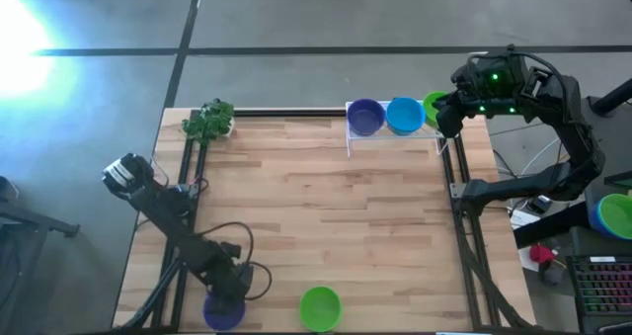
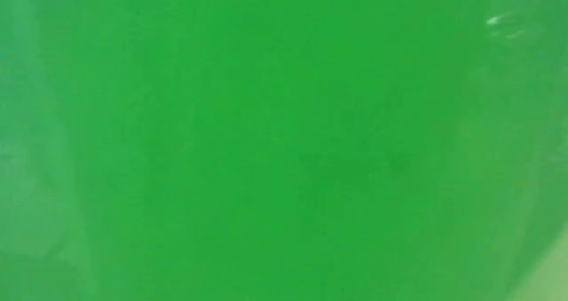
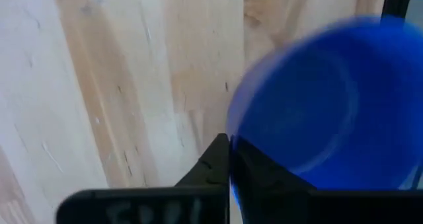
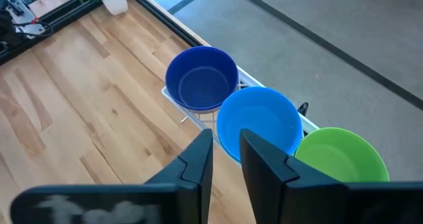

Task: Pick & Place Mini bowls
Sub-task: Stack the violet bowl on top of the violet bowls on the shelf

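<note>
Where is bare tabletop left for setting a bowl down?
The wide middle of the table is bare, between the plant, the rack and the green bowl. Crowded: the rack corner under the right tool, and around the left tool.

The low view is filled by a blurry green bowl (image 2: 284,141) right up against the camera, so the desk, the arms and the room behind are all hidden there. In the high view the left tool (image 1: 225,297) covers part of a purple bowl (image 1: 222,315) at the near edge of the desk, that bowl and another green bowl (image 1: 320,309) lie just inside the picture's bottom edge, and the right tool (image 1: 449,115) hides part of the green bowl (image 1: 433,106) at the far edge. In the left wrist view the purple bowl looks blue and blurry, it runs off the picture's edge, and I cannot tell if the left tool is touching it.
</note>
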You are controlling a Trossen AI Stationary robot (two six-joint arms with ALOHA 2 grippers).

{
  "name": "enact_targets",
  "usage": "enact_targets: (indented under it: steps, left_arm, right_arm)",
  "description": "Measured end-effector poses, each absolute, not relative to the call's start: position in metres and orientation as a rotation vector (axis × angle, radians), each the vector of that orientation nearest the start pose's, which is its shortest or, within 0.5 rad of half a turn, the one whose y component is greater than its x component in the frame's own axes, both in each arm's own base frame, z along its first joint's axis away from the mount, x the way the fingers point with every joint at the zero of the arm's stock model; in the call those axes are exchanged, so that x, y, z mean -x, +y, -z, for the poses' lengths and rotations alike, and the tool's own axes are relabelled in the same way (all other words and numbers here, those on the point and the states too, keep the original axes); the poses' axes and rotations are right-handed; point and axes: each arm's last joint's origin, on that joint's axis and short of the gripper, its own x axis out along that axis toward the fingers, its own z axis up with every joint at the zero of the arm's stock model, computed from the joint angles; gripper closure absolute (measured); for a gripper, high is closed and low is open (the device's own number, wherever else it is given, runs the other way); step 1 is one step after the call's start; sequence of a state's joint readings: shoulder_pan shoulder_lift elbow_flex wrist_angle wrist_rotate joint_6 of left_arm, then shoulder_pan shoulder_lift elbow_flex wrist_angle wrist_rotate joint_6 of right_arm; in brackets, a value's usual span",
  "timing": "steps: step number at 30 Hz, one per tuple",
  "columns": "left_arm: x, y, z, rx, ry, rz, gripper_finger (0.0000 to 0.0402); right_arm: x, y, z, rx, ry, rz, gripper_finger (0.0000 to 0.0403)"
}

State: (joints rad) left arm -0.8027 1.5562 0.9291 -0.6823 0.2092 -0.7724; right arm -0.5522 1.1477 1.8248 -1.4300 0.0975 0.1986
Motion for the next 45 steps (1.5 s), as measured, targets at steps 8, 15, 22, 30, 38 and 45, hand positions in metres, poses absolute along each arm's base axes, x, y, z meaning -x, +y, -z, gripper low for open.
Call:
enact_targets:
  steps: [8,15,22,30,38,45]
  left_arm:
    - [-0.197,-0.181,-0.209,0.283,1.472,0.224,0.0400]
    - [-0.211,-0.136,-0.266,0.345,1.305,-0.021,0.0400]
    - [-0.234,-0.069,-0.324,0.479,1.078,-0.320,0.0401]
    - [-0.258,0.008,-0.371,0.558,0.882,-0.484,0.0401]
    - [-0.290,0.071,-0.408,0.475,0.771,-0.543,0.0401]
    - [-0.320,0.120,-0.412,0.473,0.775,-0.501,0.0401]
  right_arm:
    - [-0.114,-0.073,-0.478,-0.356,0.683,0.693,0.0331]
    - [-0.114,-0.074,-0.479,-0.278,0.704,0.662,0.0326]
    - [-0.114,-0.074,-0.479,-0.257,0.710,0.653,0.0335]
    - [-0.114,-0.074,-0.479,-0.256,0.711,0.653,0.0328]
    - [-0.114,-0.074,-0.479,-0.257,0.710,0.653,0.0335]
    - [-0.114,-0.074,-0.479,-0.257,0.710,0.654,0.0329]
